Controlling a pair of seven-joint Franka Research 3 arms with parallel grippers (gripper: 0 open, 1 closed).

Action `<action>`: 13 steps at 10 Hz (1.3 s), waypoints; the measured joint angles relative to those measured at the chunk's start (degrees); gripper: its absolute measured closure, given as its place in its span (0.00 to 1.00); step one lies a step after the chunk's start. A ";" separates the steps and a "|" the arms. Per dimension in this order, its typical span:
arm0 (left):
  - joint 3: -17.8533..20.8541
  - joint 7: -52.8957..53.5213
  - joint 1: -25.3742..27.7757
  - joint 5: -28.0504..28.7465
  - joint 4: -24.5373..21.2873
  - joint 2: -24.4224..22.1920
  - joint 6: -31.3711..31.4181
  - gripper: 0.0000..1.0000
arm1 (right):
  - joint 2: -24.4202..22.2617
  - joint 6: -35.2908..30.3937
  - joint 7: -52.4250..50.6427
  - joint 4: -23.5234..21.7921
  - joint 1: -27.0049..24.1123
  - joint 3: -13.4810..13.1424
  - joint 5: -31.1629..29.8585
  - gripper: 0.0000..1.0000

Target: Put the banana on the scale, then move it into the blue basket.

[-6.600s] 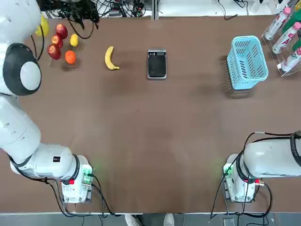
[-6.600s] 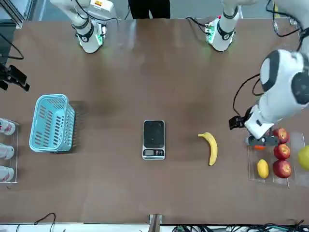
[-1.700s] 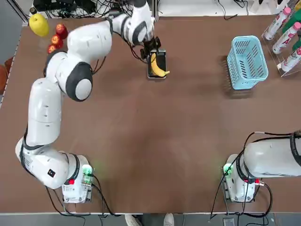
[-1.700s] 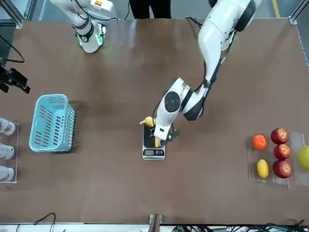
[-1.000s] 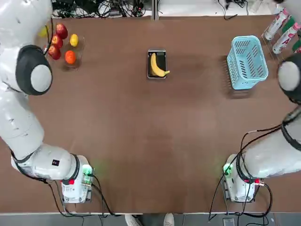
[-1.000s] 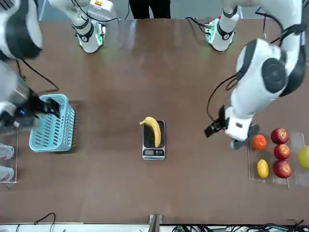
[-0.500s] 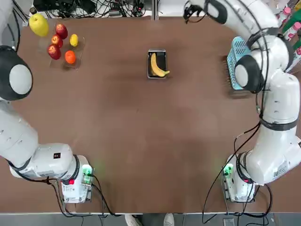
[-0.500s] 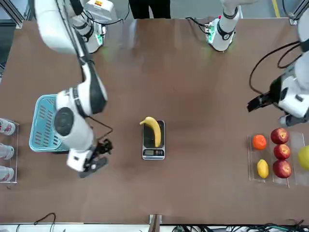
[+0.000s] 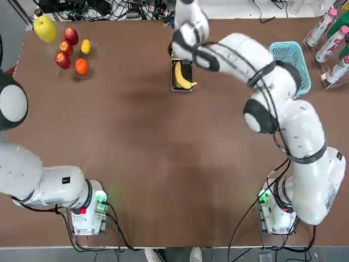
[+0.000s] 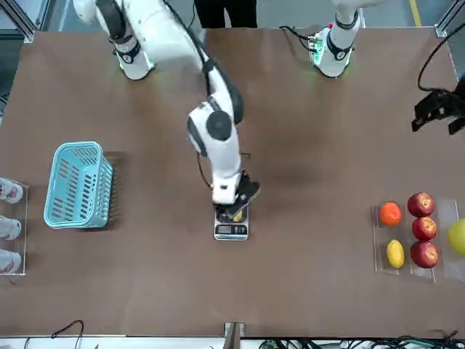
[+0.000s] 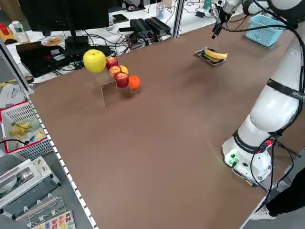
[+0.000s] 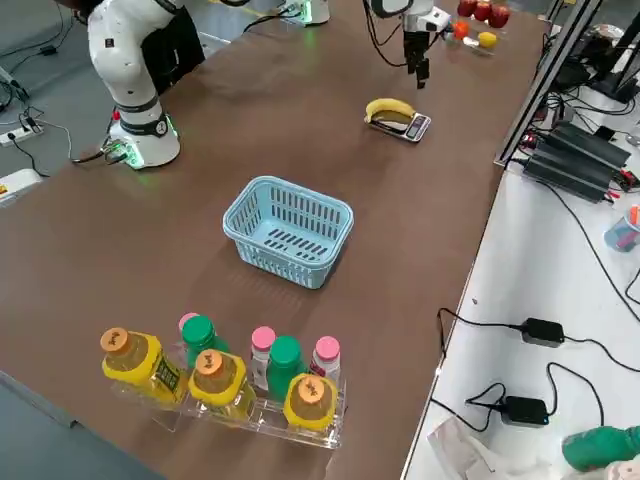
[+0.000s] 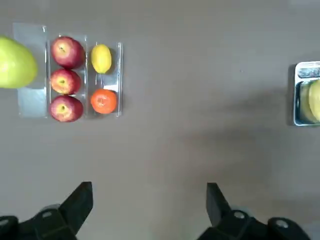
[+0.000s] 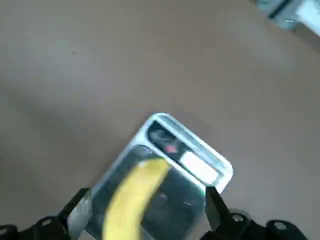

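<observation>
1. Top view: scale at the far-centre of the table; banana lies on its black plate, curved, one tip past the scale's rim on the basket side. Right arm reaches across w/ its wrist over the scale's far end; fingers hidden here. Blue basket well apart from the scale on the robot's right, partly behind the arm. Fruit group w/ apples, orange, lemon well apart from the scale on the robot's left.

2. Front view: right gripper directly above the scale, covering the banana; only the scale's display end shows. Blue basket well off toward the robot's right, upright, nothing seen inside. Left gripper far from the scale, near the fruit rack.

3. Left side view: banana flat on the scale; right gripper above it, apart from the banana.

4. Right side view: banana on the scale; blue basket nearer the camera than the scale; bottles beyond the basket from the scale.

5. Left wrist view: left gripper fingers spread wide, holding nothing, high over bare table betw. fruit rack and scale.

6. Right wrist view: right gripper fingers spread apart, holding nothing; banana betw. them below, on the scale, display end uncovered.
</observation>
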 joint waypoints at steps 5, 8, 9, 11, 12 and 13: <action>-1.12 -2.33 0.14 -0.04 -1.57 0.01 -0.31 0.00 | 4.02 7.58 0.07 -6.40 2.90 -2.06 0.79 0.00; -1.31 -4.32 0.13 -0.04 -1.58 0.70 -0.23 0.00 | 3.10 7.43 0.10 -6.44 3.05 -2.07 2.01 0.00; -1.31 -4.44 0.15 -0.36 -1.57 0.72 -0.16 0.00 | 3.01 7.32 0.13 -6.77 3.12 -2.03 2.25 0.00; -1.31 -4.45 0.28 -0.75 -1.54 0.72 -0.07 0.00 | 2.73 7.33 0.16 -8.81 3.24 -1.50 2.30 0.00; -1.31 -4.45 0.41 -0.75 -1.53 0.72 -0.07 0.00 | 2.37 7.36 0.16 -10.17 3.43 -1.25 2.30 0.00; -1.31 -4.49 0.45 -0.75 -1.53 0.72 -0.06 0.00 | 2.09 7.40 0.16 -11.16 3.75 -1.14 2.30 0.00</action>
